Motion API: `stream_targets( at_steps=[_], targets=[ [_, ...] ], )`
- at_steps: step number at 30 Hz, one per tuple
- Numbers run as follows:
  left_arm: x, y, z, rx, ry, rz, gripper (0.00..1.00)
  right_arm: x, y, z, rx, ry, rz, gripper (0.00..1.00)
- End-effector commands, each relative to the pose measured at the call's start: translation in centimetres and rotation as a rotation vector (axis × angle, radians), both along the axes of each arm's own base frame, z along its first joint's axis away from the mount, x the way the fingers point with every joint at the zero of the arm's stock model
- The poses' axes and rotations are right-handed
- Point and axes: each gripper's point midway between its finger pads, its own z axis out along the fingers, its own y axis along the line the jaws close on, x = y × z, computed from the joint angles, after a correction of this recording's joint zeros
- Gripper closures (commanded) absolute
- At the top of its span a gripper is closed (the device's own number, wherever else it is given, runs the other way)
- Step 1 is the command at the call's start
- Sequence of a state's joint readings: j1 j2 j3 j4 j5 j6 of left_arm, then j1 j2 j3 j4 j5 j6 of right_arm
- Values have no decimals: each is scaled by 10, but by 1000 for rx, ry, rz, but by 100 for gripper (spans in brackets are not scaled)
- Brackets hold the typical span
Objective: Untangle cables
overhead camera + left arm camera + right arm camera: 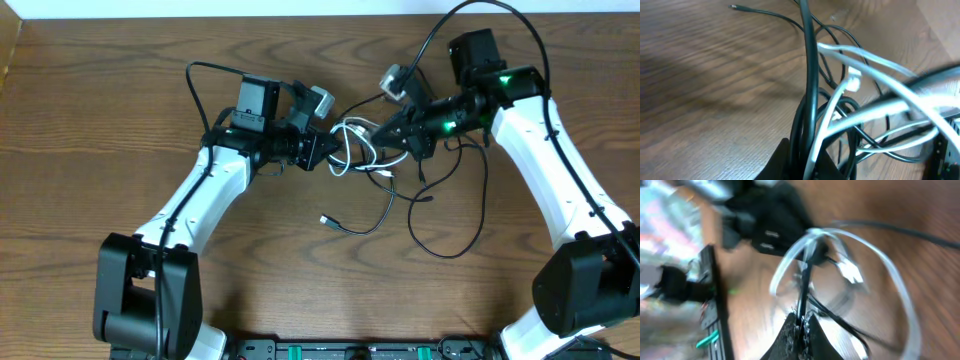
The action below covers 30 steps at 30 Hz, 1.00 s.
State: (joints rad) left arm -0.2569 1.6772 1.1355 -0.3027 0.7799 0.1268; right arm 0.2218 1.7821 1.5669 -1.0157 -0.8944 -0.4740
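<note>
The cables are a tangle of thin black cords and one white cord [352, 140] held between my two grippers at the table's middle back. Black loops [450, 215] trail forward on the wood, one ending in a small plug [326, 220]. My left gripper [325, 148] is shut on black and white cords [812, 135] at the tangle's left side. My right gripper [390, 130] is shut on a black cord [804, 287] at the tangle's right side. The white loop and its white plug [850, 271] hang between the grippers, blurred in the right wrist view.
The wooden table [120, 120] carries both white arms. A black rail [360, 350] runs along the front edge. The left arm's gripper body [770, 225] fills the upper left of the right wrist view.
</note>
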Motion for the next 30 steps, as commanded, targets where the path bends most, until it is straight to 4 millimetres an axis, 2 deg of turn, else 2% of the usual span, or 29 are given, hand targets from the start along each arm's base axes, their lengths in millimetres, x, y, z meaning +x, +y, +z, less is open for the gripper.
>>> stream_targets(
  at_steps=[1,4,7,12,16,18,19,22,24,27,28,30],
  targets=[
    [3,13,29,-18,-67,42,92,31,-45,-24,-155,171,-338,99],
    [-3,15,61,-44,-131,55,92,48,-78,-38,-268,217,-549,99],
    [-13,17,87,-59,-183,56,92,55,-95,-46,-348,219,-655,99],
    [-29,27,114,-41,-241,88,92,58,-133,-59,-521,223,-854,99],
    [-40,33,128,-29,-269,107,92,58,-143,-63,-563,224,-908,99],
    [-43,34,132,-32,-278,107,92,59,-135,-61,-524,225,-877,99],
    [-44,34,133,-32,-278,107,92,60,-123,-58,-475,214,-806,99],
    [-41,37,127,-13,-266,122,92,49,-65,-31,-222,144,-459,99],
    [-36,40,118,15,-248,142,92,37,-41,-10,-83,103,-302,91],
    [-28,45,97,63,-195,177,92,28,-31,12,0,66,-239,75],
    [-22,49,83,88,-144,218,92,25,-32,23,8,38,-240,68],
    [-17,51,70,103,-99,246,92,21,-32,35,16,8,-238,62]
  ],
)
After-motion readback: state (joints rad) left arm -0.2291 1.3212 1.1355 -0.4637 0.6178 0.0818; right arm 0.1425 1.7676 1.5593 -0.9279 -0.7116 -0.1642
